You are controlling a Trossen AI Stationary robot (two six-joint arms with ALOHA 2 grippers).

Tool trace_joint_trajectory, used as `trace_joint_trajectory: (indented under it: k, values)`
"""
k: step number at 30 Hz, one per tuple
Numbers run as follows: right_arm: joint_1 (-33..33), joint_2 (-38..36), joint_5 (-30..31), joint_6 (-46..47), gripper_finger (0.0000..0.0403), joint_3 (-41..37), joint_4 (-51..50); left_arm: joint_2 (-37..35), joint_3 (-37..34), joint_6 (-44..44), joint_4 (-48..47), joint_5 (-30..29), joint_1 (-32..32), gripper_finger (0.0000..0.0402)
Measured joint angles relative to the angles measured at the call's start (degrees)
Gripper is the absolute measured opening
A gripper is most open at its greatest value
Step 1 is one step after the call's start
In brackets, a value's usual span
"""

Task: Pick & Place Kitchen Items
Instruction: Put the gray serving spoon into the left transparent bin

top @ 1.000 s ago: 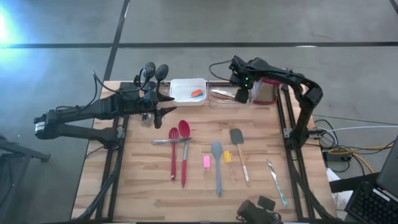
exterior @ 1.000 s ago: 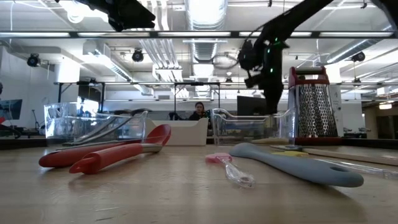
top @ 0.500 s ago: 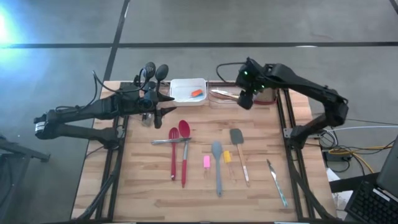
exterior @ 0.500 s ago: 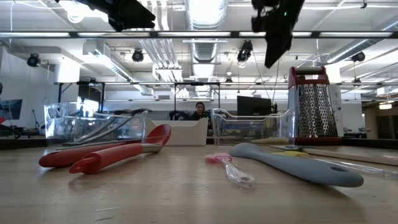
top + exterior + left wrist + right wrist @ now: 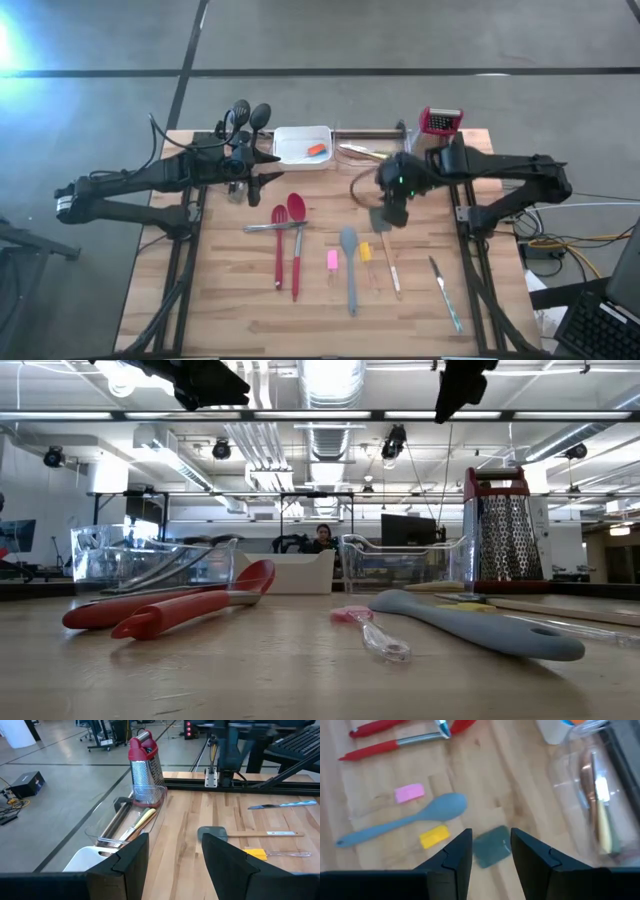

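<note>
My right gripper (image 5: 391, 213) (image 5: 491, 851) hovers open above the dark grey spatula's head (image 5: 380, 219) (image 5: 493, 845) and touches nothing. The spatula's pale handle (image 5: 391, 268) lies flat on the table. Beside it lie a yellow-headed utensil (image 5: 434, 836), a pink-headed utensil (image 5: 410, 792), a blue-grey spoon (image 5: 349, 270) (image 5: 405, 821), two red utensils (image 5: 287, 240) and a knife (image 5: 445, 292). My left gripper (image 5: 265, 166) (image 5: 175, 855) waits open in the air, left of the white tray (image 5: 290, 135).
An orange-headed utensil (image 5: 316, 150) lies in the white tray. A clear container (image 5: 362, 158) (image 5: 592, 795) holding pale-handled knives sits at the far edge, with the red-topped grater (image 5: 440, 121) (image 5: 144, 770) beside it. Black spoons (image 5: 248, 114) stand at the far left. A person (image 5: 321, 538) sits beyond the table.
My right gripper has swung from the far edge, by the clear container and grater, toward the near edge, and now hangs over the grey spatula's head. In the low view it has climbed to the top of the picture. No object has moved.
</note>
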Motion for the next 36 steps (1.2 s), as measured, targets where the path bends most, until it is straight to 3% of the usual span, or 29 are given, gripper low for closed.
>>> trace_joint_trajectory:
  k: [7,13,25,30,36]
  values:
    - [10.42,0.58,10.69,9.31,0.0112,-3.21,0.0,0.0,0.0,0.02,-0.18,0.0,0.01,0.0189]
    - [13.44,0.56,15.34,21.17,0.0107,-9.86,0.14,-0.01,0.0,0.02,-0.61,0.0,0.01,0.0189]
    - [13.62,3.8,12.06,56.09,0.0119,-24.38,7.51,-0.02,0.0,0.44,-0.66,-0.02,0.02,0.0189]
    - [13.44,5.59,9.61,60.63,0.0129,-28.71,15.31,-0.02,0.0,0.64,-0.68,-0.02,0.01,0.0189]
    - [13.33,9.12,6.41,64.02,0.0153,-29.38,16.68,-0.02,0.0,1.92,-0.89,-0.02,0.02,0.0189]
